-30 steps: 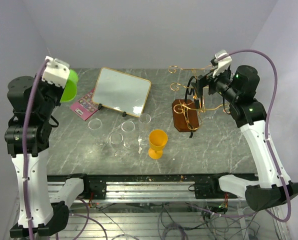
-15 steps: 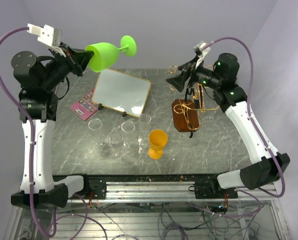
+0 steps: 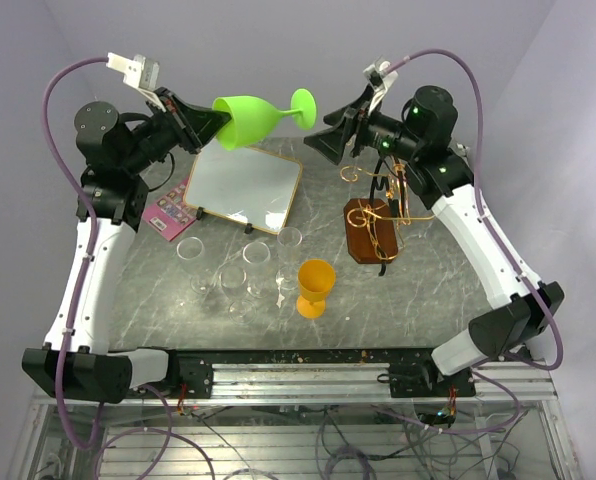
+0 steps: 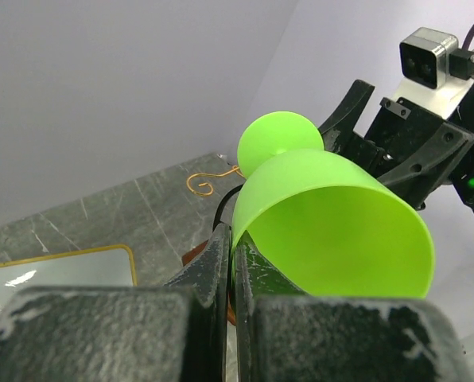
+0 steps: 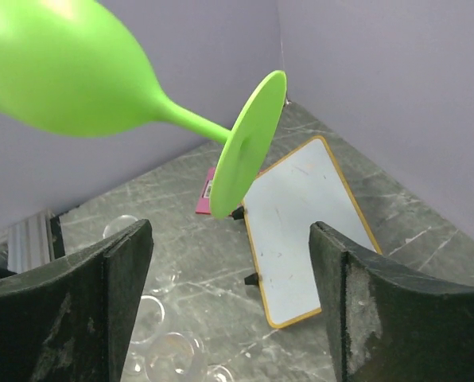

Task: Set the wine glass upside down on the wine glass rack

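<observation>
Wine glass: your green wine glass (image 3: pixel 261 117) is up in the air over the back of the surface (image 3: pixel 448 280), lying roughly level, with its open mouth toward your left arm and its foot toward your right arm.
Left gripper: your left gripper (image 3: pixel 210 124) is clamped on the rim of the bowl. The left wrist view shows its fingers (image 4: pixel 225 263) pinched together with the thin green wall between them.
Right gripper: your right gripper (image 3: pixel 328 140) has its jaws apart and holds nothing. It faces the foot of the glass from just beside it. In the right wrist view the round foot (image 5: pixel 249 143) stands edge-on ahead of the two fingers (image 5: pixel 126 294), in line with the gap and touching neither.
Wine glass rack: the gold wire rack (image 3: pixel 378 215) stands upright on its dark brown base (image 3: pixel 363 232) on the right half of the surface, below your right arm. It is well apart from the glass and carries nothing.
Also on the surface: a white framed board (image 3: pixel 243 185) is propped under the glass, with a pink card (image 3: pixel 168 210) at its left edge. Several clear glasses (image 3: pixel 256 255) sit in front of the board, and an orange goblet (image 3: pixel 315 285) stands upright beside them.
</observation>
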### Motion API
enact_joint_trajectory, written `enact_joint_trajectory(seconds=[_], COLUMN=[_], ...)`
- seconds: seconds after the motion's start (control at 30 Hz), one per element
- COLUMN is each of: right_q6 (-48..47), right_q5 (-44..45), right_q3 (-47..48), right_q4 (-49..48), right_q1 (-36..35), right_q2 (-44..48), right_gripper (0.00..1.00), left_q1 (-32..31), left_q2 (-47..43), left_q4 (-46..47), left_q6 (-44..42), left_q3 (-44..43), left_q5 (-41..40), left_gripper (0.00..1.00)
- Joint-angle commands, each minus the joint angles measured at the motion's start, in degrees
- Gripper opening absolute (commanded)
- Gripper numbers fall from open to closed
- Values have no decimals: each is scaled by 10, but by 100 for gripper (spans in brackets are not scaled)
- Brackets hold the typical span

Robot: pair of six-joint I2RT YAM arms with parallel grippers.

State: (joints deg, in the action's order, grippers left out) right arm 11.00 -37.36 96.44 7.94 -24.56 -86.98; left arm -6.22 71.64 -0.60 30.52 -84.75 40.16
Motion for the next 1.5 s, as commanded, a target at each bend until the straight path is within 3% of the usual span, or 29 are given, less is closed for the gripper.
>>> enact_joint_trajectory(seconds=[0.0, 0.1, 0.3, 0.6, 0.8, 0.83, 0.9, 1.0, 1.23, 1.37, 1.47], right_q6=[25, 33, 24, 16, 14, 13, 9, -9, -74, -128, -199], right_q5=[34, 49, 67, 92, 101, 102, 111, 137, 229, 285, 342], right_q3=[26, 36, 51, 48, 42, 41, 37, 31, 19, 4, -6], right_q4=[3, 9, 20, 19, 15, 14, 14, 20, 41, 43, 47], right_q1=[-8, -11, -21, -30, -34, -34, -34, -34, -25, -13, -12], right_q2=[-15, -23, -32, -36, -34, -32, -28, -17, 14, 33, 43], right_gripper=[73, 53, 34, 29, 8, 0, 0, 0, 0, 0, 0], left_q1=[-10, -14, -17, -19, -22, -22, -22, -22, -22, -22, -22], left_q2=[-12, -15, -20, -22, -29, -30, -30, -34, -49, -62, -69], left_q4=[49, 50, 49, 43, 37, 35, 28, 25, 2, -67, -125], left_q6=[17, 16, 9, -1, -6, -5, 1, 7, 15, -32, -89], left_q3=[11, 15, 25, 36, 45, 47, 48, 49, 42, 15, -6], left_q5=[1, -2, -5, -14, -21, -25, -32, -30, -37, -70, -109], left_gripper=[7, 7, 7, 7, 7, 7, 9, 21, 60, 80, 88])
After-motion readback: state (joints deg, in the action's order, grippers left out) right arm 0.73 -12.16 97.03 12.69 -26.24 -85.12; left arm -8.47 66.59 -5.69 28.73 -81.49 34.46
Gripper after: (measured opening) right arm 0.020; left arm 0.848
